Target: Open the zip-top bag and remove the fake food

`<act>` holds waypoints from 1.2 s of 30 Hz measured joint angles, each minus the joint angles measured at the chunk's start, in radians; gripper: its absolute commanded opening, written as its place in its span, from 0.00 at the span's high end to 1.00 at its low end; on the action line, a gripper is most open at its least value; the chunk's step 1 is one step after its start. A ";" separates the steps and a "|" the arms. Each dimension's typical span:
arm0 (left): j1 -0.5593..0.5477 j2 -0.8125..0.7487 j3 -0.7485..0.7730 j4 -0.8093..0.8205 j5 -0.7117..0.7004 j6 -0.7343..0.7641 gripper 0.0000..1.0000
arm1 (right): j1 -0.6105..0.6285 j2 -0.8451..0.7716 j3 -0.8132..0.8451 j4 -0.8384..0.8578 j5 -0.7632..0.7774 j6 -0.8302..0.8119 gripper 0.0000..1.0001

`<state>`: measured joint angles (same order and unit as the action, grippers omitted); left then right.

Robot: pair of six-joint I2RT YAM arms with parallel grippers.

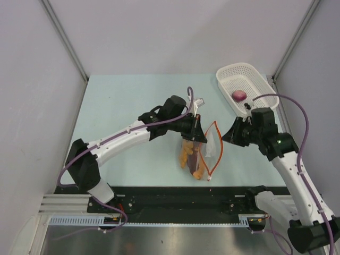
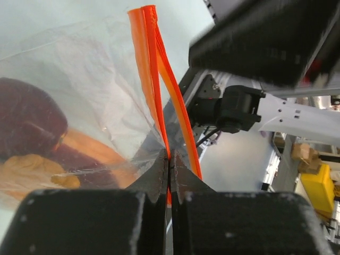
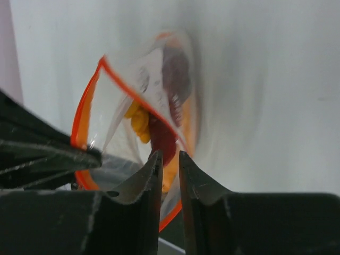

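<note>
Some small print on the zip-top bag (image 1: 210, 144) is too blurred to read. Mid-surface (image 1: 127, 101), the left arm (image 1: 127, 135) stretches out, left fingers (image 2: 154, 180) clamped on the bag's orange strip (image 2: 151, 64), fake food (image 1: 190, 155) inside. The right fingers (image 3: 143, 183), slightly apart, hover beside its gaping mouth.

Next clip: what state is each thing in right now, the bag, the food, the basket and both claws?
zip-top bag: mouth open, pinched at its top edge.
fake food: orange and maroon pieces inside the bag.
purple bulb: lying in the basket.
basket: upright, holding only the bulb.
left claw: shut on the zip-top bag.
right claw: narrow gap between fingers; unclear whether it grips the bag.
</note>
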<state>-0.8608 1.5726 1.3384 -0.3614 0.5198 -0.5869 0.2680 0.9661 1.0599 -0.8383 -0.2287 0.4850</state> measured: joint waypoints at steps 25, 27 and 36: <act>-0.114 0.201 0.169 0.186 0.067 -0.192 1.00 | 0.063 -0.247 -0.342 0.011 0.107 0.251 0.73; -0.114 0.215 0.169 0.185 0.066 -0.192 1.00 | 0.064 -0.235 -0.357 0.022 0.132 0.263 0.70; -0.114 0.244 0.205 0.140 0.006 -0.180 0.99 | 0.061 -0.118 -0.349 0.020 0.291 0.249 0.51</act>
<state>-0.9752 1.8168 1.5436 -0.2218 0.5262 -0.7670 0.3286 0.8482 0.7109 -0.8181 0.0628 0.7345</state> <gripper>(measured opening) 0.006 0.435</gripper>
